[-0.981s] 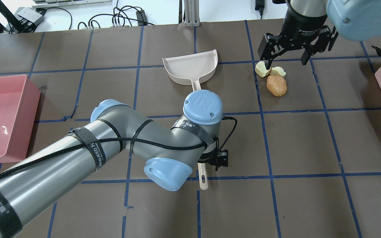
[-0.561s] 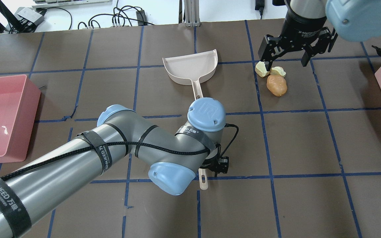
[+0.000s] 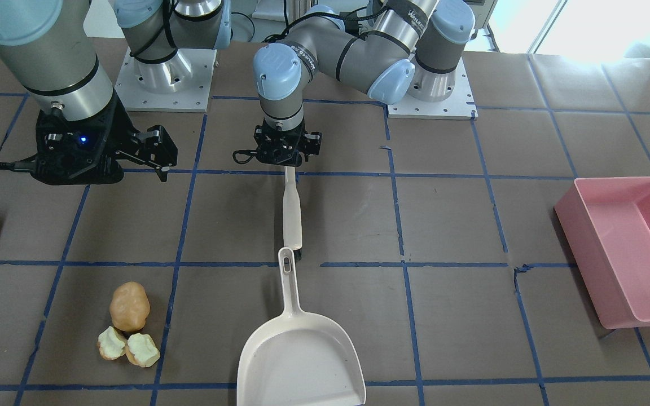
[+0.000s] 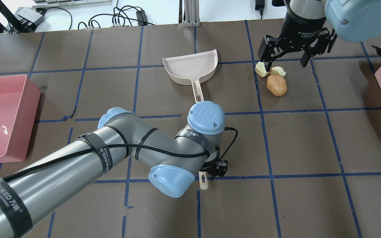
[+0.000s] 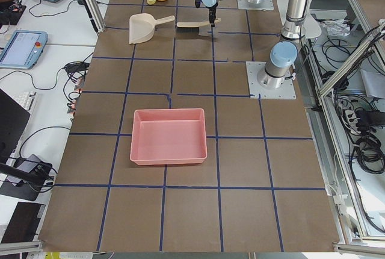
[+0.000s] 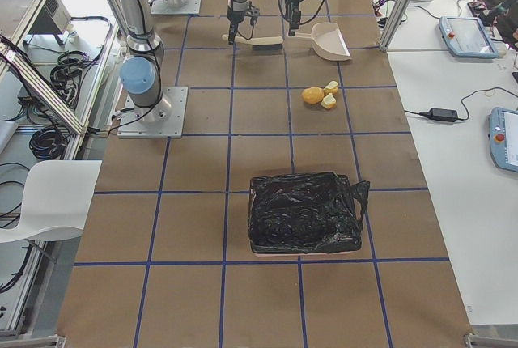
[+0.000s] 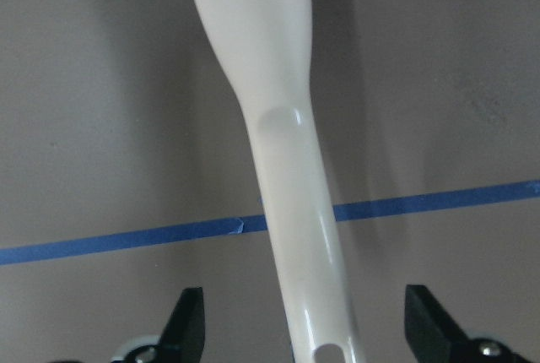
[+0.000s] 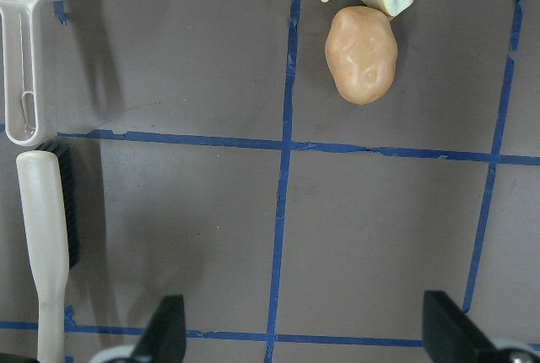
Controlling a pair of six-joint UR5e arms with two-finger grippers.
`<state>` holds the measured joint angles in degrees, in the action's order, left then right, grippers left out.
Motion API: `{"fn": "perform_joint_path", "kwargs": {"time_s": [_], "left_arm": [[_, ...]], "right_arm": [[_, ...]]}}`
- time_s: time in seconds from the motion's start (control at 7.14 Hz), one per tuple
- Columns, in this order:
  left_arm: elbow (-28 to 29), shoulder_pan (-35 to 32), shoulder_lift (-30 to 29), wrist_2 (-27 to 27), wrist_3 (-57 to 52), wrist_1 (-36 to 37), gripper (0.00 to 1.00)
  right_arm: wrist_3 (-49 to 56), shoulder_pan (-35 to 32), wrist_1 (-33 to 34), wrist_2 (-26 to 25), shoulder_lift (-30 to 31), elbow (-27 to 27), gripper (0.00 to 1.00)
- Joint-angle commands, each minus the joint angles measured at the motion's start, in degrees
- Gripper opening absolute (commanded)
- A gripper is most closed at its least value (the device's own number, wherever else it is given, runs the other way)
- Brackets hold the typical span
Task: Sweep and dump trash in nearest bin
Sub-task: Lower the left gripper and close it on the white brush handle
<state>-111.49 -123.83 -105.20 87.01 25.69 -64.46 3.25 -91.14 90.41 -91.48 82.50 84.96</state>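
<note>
Left gripper hovering, jaws wide, straddling brush handle off the handle end of dustpan; right gripper hanging wide open; trash lying near dustpan

My left gripper straddles the handle end of the cream plastic hand brush, which lies end to end with the beige plastic dustpan beyond it. Right of the pan, the brown potato-like lump touches two bitten apple-core pieces lying behind it.

I read "WANJEED" on the black straps around the left arm, and "2F Adaptive" on the right arm's collar, at 1 o'clock.
</note>
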Motion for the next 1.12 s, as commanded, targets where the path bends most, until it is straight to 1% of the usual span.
{"fn": "perform_joint_path", "kwargs": {"time_s": [0.0, 0.14, 0.42, 0.56, 0.98], "left_arm": [[-0.04, 0.0, 0.0, 0.0, 0.24, 0.04, 0.69], [-0.04, 0.0, 0.0, 0.0, 0.15, 0.04, 0.62], [0.04, 0.0, 0.0, -0.17, 0.76, 0.21, 0.24], [-0.04, 0.0, 0.0, -0.17, 0.85, 0.22, 0.2], [0.13, 0.0, 0.17, -0.09, 0.77, 0.3, 0.18]], "right_arm": [[-0.26, 0.0, 0.03, 0.07, -0.06, 0.2, 1.0], [-0.35, 0.0, 0.03, 0.24, 0.03, 0.21, 1.0], [-0.27, 0.0, 0.03, 0.25, -0.06, 0.21, 1.0], [-0.09, 0.0, 0.03, 0.25, -0.06, 0.21, 1.0], [0.17, 0.0, 0.12, 0.16, -0.06, 0.21, 1.0]]}}
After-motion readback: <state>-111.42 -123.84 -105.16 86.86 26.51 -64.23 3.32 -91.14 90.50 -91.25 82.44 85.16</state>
